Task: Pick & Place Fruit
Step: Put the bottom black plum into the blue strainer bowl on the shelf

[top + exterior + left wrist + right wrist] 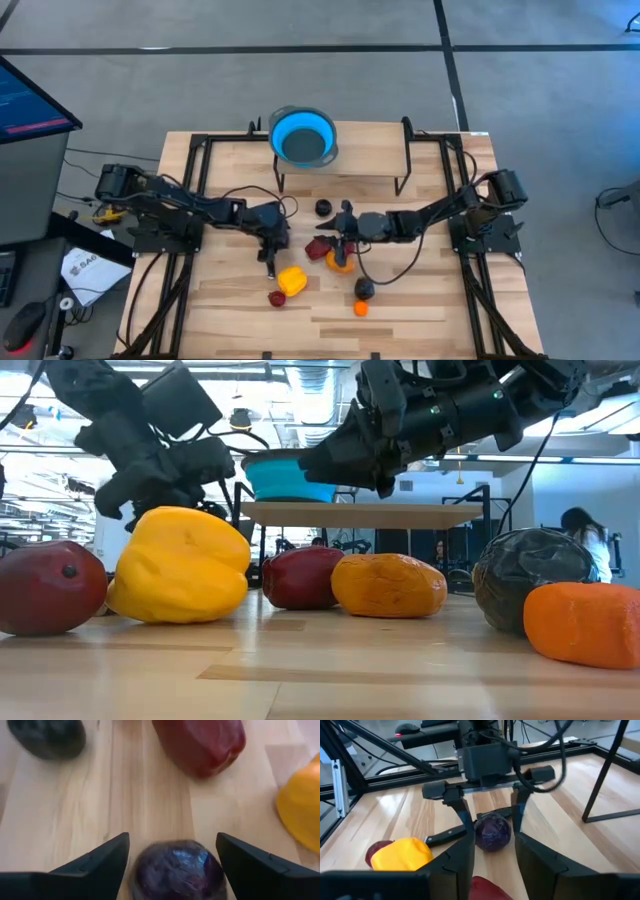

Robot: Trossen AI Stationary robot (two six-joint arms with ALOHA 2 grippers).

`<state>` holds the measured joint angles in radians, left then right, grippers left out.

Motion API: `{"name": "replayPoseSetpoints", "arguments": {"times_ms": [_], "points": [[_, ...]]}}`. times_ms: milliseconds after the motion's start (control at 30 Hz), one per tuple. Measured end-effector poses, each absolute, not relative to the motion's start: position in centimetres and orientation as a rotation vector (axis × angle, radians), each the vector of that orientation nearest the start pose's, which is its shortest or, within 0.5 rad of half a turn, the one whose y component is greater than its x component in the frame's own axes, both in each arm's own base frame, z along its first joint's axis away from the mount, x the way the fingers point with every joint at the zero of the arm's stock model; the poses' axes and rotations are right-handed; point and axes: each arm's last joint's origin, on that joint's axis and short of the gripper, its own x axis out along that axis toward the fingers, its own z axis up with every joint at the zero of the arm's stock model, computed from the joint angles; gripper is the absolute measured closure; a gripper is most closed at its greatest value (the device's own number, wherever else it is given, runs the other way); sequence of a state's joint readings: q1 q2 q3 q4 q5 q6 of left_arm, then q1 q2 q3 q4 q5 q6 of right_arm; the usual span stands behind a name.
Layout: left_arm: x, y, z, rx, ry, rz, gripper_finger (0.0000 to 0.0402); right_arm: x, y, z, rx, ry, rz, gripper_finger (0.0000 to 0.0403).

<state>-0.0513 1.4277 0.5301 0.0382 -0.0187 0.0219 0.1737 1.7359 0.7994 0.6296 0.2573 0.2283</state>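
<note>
1. left claw [489, 802] stands low over the middle of the bench [420, 300], its two fingers [102, 862] spread wide with a dark purple fruit [177, 870] sitting between them. clear gaps show on both sides of the fruit, so nothing is gripped.
2. right claw [492, 857] faces the left claw from the other side, just above a red fruit [487, 890]. its fingers stand partly apart and appear to hold nothing.
3. purple fruit rests on the bench beside a slim black-handled knife [445, 836]. the large yellow fruit [292, 279] and a small red fruit [277, 298] lie nearer the front edge.
4. an orange fruit [390, 585], a dark mottled fruit [530, 580] and a smaller orange fruit [585, 622] lie to the right. a black fruit [323, 208] sits towards the blue bowl [304, 135].
5. blue bowl stands on a raised shelf [360, 513] at the back. no fruit can be seen in it from above.
6. judgement: the step in hand is the pick of the purple fruit by the left claw.
7. next move calls for closing squarely on the rounded fruit without catching the knife, then lifting clear of the right arm, which sits close by.
</note>
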Motion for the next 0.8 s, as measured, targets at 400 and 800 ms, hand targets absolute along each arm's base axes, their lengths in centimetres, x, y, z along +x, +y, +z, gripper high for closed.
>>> {"name": "replayPoseSetpoints", "arguments": {"times_ms": [400,800], "points": [[23.7,-1.1,12.8,0.082,0.932,-0.043,0.0086,34.5,4.7,17.4,0.165,0.281,-0.134,0.0269],[23.5,-1.1,12.8,0.085,0.943,-0.040,0.0156,34.5,4.7,17.4,0.166,0.281,-0.133,0.0264]]}}
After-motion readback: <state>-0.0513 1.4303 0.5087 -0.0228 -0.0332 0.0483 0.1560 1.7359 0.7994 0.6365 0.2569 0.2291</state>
